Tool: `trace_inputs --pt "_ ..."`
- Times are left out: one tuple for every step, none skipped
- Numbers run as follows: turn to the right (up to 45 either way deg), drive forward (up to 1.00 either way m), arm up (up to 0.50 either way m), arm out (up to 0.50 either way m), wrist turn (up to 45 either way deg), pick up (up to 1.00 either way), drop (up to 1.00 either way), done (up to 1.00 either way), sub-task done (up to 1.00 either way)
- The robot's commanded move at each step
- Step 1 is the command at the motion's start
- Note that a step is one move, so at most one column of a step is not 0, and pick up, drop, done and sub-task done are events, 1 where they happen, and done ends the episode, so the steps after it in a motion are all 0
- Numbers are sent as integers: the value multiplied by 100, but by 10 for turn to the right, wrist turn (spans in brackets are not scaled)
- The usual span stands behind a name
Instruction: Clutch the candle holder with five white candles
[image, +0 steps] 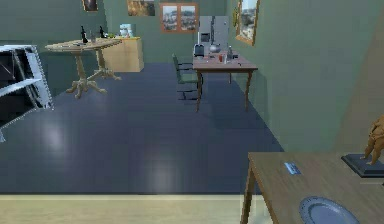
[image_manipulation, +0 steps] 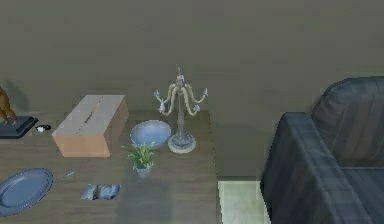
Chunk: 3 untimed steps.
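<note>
Lining up for the reach looks to be the step in hand: the bench (image_manipulation: 200, 185) lies right alongside in the arm side view, and the task's thing is not yet lifted from it. At the bench's near edge lies a blue-grey plate (image_manipulation: 22, 188), with a small crumpled grey thing (image_manipulation: 100, 190) near it toward the right. Farther in stands a little potted plant (image_manipulation: 142, 158), then a pale bowl (image_manipulation: 150, 133) and a tan box (image_manipulation: 92, 125) side by side across the middle. The candle holder (image_manipulation: 180, 115) stands upright just beside the bowl, close to the bench's far edge and toward its far right corner, its branching arms pale against the wall; the candles are too small to count. A dark armchair (image_manipulation: 335, 150) sits off the bench's right edge. The tool's state cannot be told from these views. I judge that the next move calls for raising the arm above the plant and bowl, extending it across the bench, and meeting the holder at its thin stem without sweeping the bowl beside its base.
</note>
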Motion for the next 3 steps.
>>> trace_inputs --pt "0 0 50 0 0 0 0 0 0" --pt "0 0 38 0 0 0 0 0 0" --pt "0 0 0 38 0 0 0 0 0"
